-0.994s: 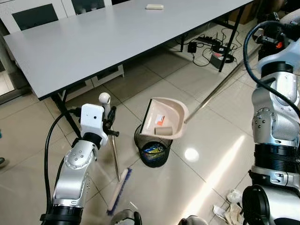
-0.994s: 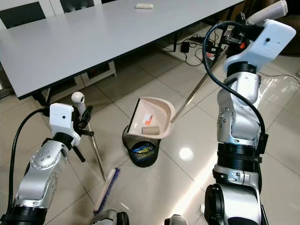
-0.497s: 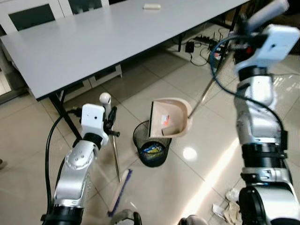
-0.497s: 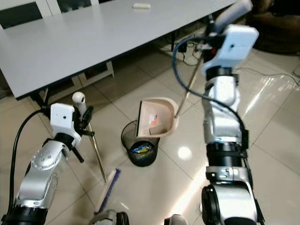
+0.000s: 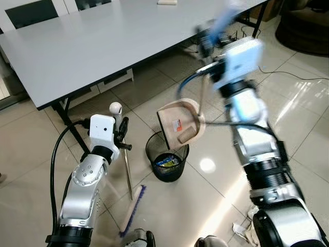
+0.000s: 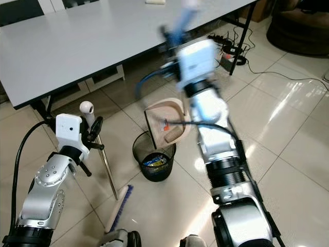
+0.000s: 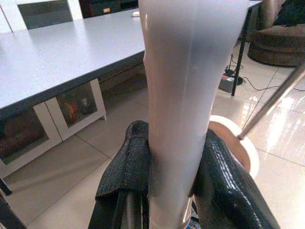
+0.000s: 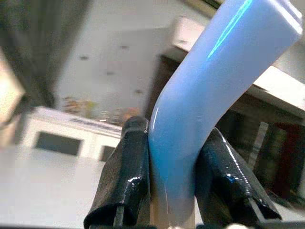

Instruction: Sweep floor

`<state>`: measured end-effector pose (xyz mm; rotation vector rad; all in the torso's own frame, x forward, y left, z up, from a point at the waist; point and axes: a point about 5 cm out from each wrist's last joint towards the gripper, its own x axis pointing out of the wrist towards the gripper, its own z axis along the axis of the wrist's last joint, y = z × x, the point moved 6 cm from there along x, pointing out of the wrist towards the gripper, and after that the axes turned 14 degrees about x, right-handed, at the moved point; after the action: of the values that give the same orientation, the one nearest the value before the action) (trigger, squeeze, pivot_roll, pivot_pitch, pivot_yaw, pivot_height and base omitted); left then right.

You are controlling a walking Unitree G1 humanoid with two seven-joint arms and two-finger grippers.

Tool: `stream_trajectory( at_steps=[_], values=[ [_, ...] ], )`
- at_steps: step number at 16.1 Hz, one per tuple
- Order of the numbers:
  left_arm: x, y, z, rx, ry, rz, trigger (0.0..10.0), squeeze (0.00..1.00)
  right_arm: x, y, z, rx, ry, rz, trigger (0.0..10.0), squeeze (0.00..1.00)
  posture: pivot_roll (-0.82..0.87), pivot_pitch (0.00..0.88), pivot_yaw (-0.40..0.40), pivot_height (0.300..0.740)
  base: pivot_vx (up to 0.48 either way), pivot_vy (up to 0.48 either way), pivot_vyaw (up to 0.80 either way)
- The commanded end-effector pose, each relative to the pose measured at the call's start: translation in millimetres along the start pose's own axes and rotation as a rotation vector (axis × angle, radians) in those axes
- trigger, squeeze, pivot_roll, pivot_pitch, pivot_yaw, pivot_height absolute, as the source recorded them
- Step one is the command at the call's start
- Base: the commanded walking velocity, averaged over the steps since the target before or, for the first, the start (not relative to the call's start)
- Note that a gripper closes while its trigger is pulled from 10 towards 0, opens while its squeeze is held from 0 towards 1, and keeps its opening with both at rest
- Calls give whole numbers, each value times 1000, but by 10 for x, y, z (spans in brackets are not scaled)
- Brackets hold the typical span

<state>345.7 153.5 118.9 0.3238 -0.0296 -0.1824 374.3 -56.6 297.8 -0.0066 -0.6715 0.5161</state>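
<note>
Right hand [image 8: 171,191] clamped on the pale-blue dustpan handle [image 8: 205,95] tips the dustpan [image 5: 180,121] over the bin [image 5: 166,157] to dump debris; left hand [image 7: 171,186] grips broom [image 5: 128,175] upright, parked aside.

Table [image 5: 77,46]: big, grey, flat top, black legs.
Small block [image 5: 167,2]: pale, on the far edge of the table.
Cabinet [image 7: 57,107]: white, low, behind the table, with see-through doors.
Wires and plugs [image 6: 230,50]: black, on the floor by a table leg.
Seat [image 5: 303,25]: dark, round, far right.
Crumpled rag [image 5: 245,226]: pale, on the floor, bottom right.
</note>
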Motion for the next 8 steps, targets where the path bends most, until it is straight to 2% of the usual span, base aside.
stream_trajectory(
  at_steps=[1,4,8],
  values=[
    [4,-10,13,9,-8,3,10000,0,41,255,271,-52,-115,111,10000,0,-50,75,47,740,0,0,0],
    [9,-2,20,7,-10,10,10000,0,-25,405,223,-23,-122,150,10000,0,-47,76,42,740,0,0,0],
    [5,18,10,7,-8,17,10000,0,-109,727,152,-87,-106,323,10000,0,-44,72,35,740,0,0,0]
  ],
)
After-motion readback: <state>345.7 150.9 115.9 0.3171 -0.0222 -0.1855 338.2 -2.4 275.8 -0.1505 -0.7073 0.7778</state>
